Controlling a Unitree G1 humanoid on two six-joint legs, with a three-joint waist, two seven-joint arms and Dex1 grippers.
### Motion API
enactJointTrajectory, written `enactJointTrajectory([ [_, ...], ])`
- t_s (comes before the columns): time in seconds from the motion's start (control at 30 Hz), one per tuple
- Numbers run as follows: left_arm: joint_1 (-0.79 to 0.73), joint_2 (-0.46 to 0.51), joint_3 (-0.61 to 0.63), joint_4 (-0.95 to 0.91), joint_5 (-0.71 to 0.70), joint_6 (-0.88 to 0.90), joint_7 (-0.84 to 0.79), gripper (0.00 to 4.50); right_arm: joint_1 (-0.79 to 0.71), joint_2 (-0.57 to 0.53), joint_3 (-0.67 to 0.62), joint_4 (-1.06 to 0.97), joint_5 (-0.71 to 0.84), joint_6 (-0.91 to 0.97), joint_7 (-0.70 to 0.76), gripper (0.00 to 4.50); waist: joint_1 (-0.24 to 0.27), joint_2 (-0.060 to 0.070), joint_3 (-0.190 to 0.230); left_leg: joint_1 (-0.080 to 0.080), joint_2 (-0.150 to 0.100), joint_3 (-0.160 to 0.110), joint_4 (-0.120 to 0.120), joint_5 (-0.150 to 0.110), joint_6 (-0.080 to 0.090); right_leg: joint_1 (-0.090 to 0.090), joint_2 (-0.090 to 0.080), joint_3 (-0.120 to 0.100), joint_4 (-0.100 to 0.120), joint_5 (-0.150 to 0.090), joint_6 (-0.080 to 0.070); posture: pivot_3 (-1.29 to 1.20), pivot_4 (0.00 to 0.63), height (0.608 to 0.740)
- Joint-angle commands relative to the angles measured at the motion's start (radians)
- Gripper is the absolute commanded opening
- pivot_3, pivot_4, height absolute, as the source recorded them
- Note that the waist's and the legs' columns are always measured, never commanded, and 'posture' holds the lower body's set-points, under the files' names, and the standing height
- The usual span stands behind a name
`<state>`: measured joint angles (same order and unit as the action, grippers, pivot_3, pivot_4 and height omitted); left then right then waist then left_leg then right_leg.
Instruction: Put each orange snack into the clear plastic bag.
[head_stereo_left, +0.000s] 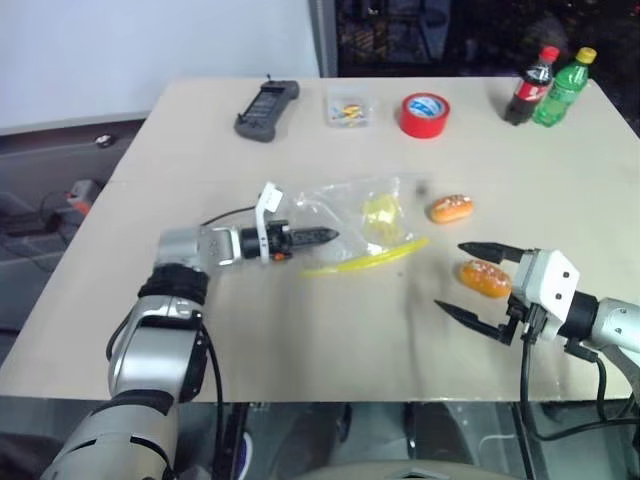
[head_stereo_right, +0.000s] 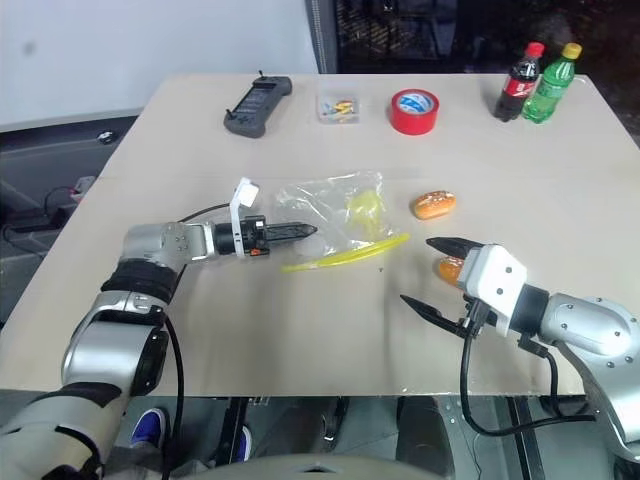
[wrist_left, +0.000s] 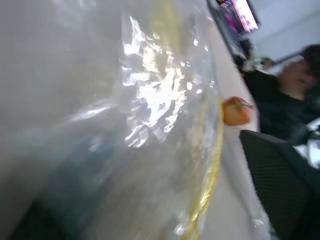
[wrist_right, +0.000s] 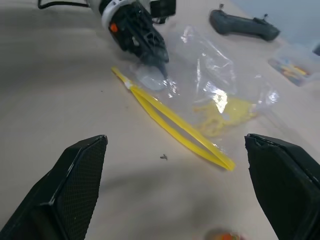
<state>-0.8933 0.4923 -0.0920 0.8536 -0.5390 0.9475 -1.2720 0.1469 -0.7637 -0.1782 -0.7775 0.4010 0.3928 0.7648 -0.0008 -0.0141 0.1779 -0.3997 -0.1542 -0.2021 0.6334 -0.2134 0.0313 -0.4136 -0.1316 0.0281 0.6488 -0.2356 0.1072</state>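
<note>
Left eye view, left to right. Left gripper (head_stereo_left: 318, 238): pointing rightward, low over the table (head_stereo_left: 300, 340), fingers well apart with tips at the left edge of the clear plastic bag (head_stereo_left: 365, 225); from the right wrist view, tips resting on the film near the end of the seal strip, no grip yet. Bag lying flat, just beyond the left fingertips, yellow-green seal strip (head_stereo_left: 365, 260) along its near edge, long axis running left to right and rising slightly toward the right. Farther orange snack (head_stereo_left: 450, 208): just past the bag's right end, well apart from the left gripper. Nearer orange snack (head_stereo_left: 485, 278): on the table, seen between the fingers of the right gripper (head_stereo_left: 470, 283), long axis roughly across the table, apart from the bag. Right gripper: spread wide, empty, pointing leftward, one finger beyond the snack and one nearer the table edge. Judged: right arm clearly nearer both snacks; left arm placed to hold the bag mouth; bag lies to the left of the right gripper.
</note>
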Motion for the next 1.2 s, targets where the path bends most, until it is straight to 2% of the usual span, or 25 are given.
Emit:
enactJointTrajectory([
  [0.03, -0.040, -0.019, 0.000, 0.055, 0.015, 0.074, -0.059, 2.45, 0.017, 0.014, -0.029, -0.065, -0.024, -0.003, -0.053, 4.50, -0.002, 0.000, 0.000, 0.000, 0.000, 0.000, 0.000, 0.000, 0.000, 0.000, 0.000, 0.000, 0.000, 0.000, 0.000, 0.00, 0.150, 0.740],
  [0.07, -0.046, -0.023, 0.011, 0.059, 0.009, 0.102, -0.068, 1.98, 0.021, 0.016, -0.027, -0.069, -0.037, -0.005, -0.065, 4.50, -0.002, 0.000, 0.000, 0.000, 0.000, 0.000, 0.000, 0.000, 0.000, 0.000, 0.000, 0.000, 0.000, 0.000, 0.000, 0.00, 0.150, 0.740],
  [0.1, -0.050, -0.024, 0.024, 0.057, -0.002, 0.136, -0.073, 1.80, 0.024, 0.017, -0.024, -0.069, -0.050, -0.009, -0.073, 4.50, -0.004, -0.001, 0.000, 0.000, 0.000, 0.000, 0.000, 0.000, 0.001, 0.000, 0.000, 0.000, 0.000, 0.000, 0.001, 0.00, 0.150, 0.740],
  [0.13, -0.053, -0.026, 0.033, 0.055, -0.008, 0.157, -0.076, 1.41, 0.026, 0.018, -0.022, -0.068, -0.058, -0.011, -0.077, 4.50, -0.004, -0.001, 0.000, 0.000, 0.000, 0.000, 0.000, 0.000, 0.001, 0.000, 0.000, 0.000, 0.000, 0.000, 0.001, 0.00, 0.150, 0.740],
  [0.23, -0.045, -0.019, 0.061, 0.007, -0.039, 0.238, -0.087, 0.07, 0.021, 0.022, -0.006, -0.062, -0.068, -0.014, -0.084, 4.50, -0.006, -0.001, 0.000, 0.000, 0.000, 0.000, 0.001, -0.002, 0.003, 0.000, 0.000, 0.000, 0.002, 0.000, 0.002, 0.00, 0.150, 0.740],
  [0.43, 0.012, 0.023, 0.142, -0.179, -0.129, 0.403, -0.060, 0.07, -0.069, 0.032, 0.092, -0.037, -0.126, -0.048, -0.090, 4.50, -0.021, -0.001, 0.001, 0.001, 0.000, 0.000, 0.002, -0.001, 0.002, -0.001, 0.001, 0.001, 0.005, 0.000, 0.001, 0.00, 0.150, 0.740],
  [0.57, 0.056, 0.042, 0.216, -0.288, -0.188, 0.492, 0.004, 0.07, -0.190, 0.023, 0.278, 0.079, -0.383, -0.173, -0.124, 4.50, -0.017, -0.001, 0.001, 0.002, 0.001, 0.000, 0.002, 0.000, 0.000, -0.002, 0.002, 0.002, 0.008, 0.000, 0.001, 0.00, 0.150, 0.740],
  [0.67, 0.080, 0.044, 0.277, -0.346, -0.231, 0.551, 0.059, 0.07, -0.280, 0.058, 0.411, 0.193, -0.541, -0.240, -0.155, 4.50, -0.014, -0.001, 0.001, 0.002, 0.001, 0.000, 0.003, 0.001, -0.002, -0.002, 0.002, 0.002, 0.009, 0.000, 0.001, 0.00, 0.150, 0.740],
  [0.77, 0.102, 0.040, 0.316, -0.407, -0.269, 0.599, 0.101, 0.07, -0.382, 0.120, 0.495, 0.345, -0.682, -0.285, -0.221, 4.50, -0.013, -0.001, 0.001, 0.002, 0.001, -0.001, 0.003, 0.002, -0.004, -0.003, 0.003, 0.002, 0.010, 0.001, 0.001, 0.00, 0.150, 0.740],
  [0.87, 0.120, 0.035, 0.345, -0.456, -0.295, 0.628, 0.139, 0.07, -0.465, 0.184, 0.520, 0.486, -0.752, -0.329, -0.291, 4.50, -0.014, -0.002, 0.001, 0.002, 0.001, 0.000, 0.003, 0.003, -0.005, -0.003, 0.003, 0.004, 0.010, 0.001, 0.000, 0.00, 0.150, 0.740],
  [0.9, 0.128, 0.035, 0.348, -0.470, -0.301, 0.631, 0.150, 0.00, -0.480, 0.197, 0.519, 0.513, -0.763, -0.342, -0.306, 3.98, -0.015, -0.002, 0.001, 0.002, 0.001, 0.000, 0.003, 0.003, -0.005, -0.003, 0.004, 0.004, 0.010, 0.001, -0.001, 0.00, 0.150, 0.740],
  [0.93, 0.135, 0.033, 0.355, -0.485, -0.308, 0.638, 0.162, 0.00, -0.494, 0.212, 0.515, 0.535, -0.767, -0.353, -0.314, 3.73, -0.014, -0.002, 0.001, 0.002, 0.001, 0.000, 0.003, 0.003, -0.006, -0.004, 0.004, 0.005, 0.010, 0.002, -0.002, 0.00, 0.150, 0.740],
  [1.0, 0.140, 0.029, 0.366, -0.495, -0.320, 0.646, 0.181, 0.00, -0.506, 0.227, 0.510, 0.561, -0.771, -0.372, -0.315, 2.79, -0.014, -0.002, 0.001, 0.002, 0.002, 0.000, 0.002, 0.003, -0.006, -0.004, 0.004, 0.005, 0.011, 0.002, -0.002, 0.00, 0.150, 0.740],
  [1.1, 0.131, 0.024, 0.395, -0.496, -0.332, 0.645, 0.217, 0.00, -0.519, 0.244, 0.499, 0.586, -0.758, -0.393, -0.308, 1.64, -0.015, -0.002, 0.001, 0.002, 0.002, 0.000, 0.002, 0.003, -0.007, -0.004, 0.005, 0.005, 0.011, 0.002, -0.002, 0.00, 0.150, 0.740],
  [1.13, 0.130, 0.021, 0.407, -0.503, -0.329, 0.632, 0.238, 0.00, -0.526, 0.253, 0.489, 0.587, -0.741, -0.389, -0.301, 1.17, -0.015, -0.002, 0.001, 0.002, 0.002, 0.000, 0.002, 0.003, -0.007, -0.004, 0.005, 0.005, 0.011, 0.002, -0.002, 0.00, 0.150, 0.740],
  [1.17, 0.131, 0.016, 0.417, -0.512, -0.326, 0.613, 0.258, 0.00, -0.532, 0.260, 0.479, 0.587, -0.728, -0.385, -0.295, 0.44, -0.015, -0.002, 0.001, 0.002, 0.002, 0.000, 0.002, 0.003, -0.007, -0.004, 0.005, 0.006, 0.011, 0.002, -0.002, 0.00, 0.150, 0.740],
  [1.2, 0.134, 0.013, 0.430, -0.528, -0.329, 0.600, 0.275, 0.00, -0.537, 0.265, 0.469, 0.585, -0.711, -0.377, -0.283, 0.31, -0.016, -0.002, 0.001, 0.002, 0.002, 0.000, 0.002, 0.003, -0.007, -0.004, 0.005, 0.006, 0.011, 0.002, -0.002, 0.00, 0.150, 0.740],
])
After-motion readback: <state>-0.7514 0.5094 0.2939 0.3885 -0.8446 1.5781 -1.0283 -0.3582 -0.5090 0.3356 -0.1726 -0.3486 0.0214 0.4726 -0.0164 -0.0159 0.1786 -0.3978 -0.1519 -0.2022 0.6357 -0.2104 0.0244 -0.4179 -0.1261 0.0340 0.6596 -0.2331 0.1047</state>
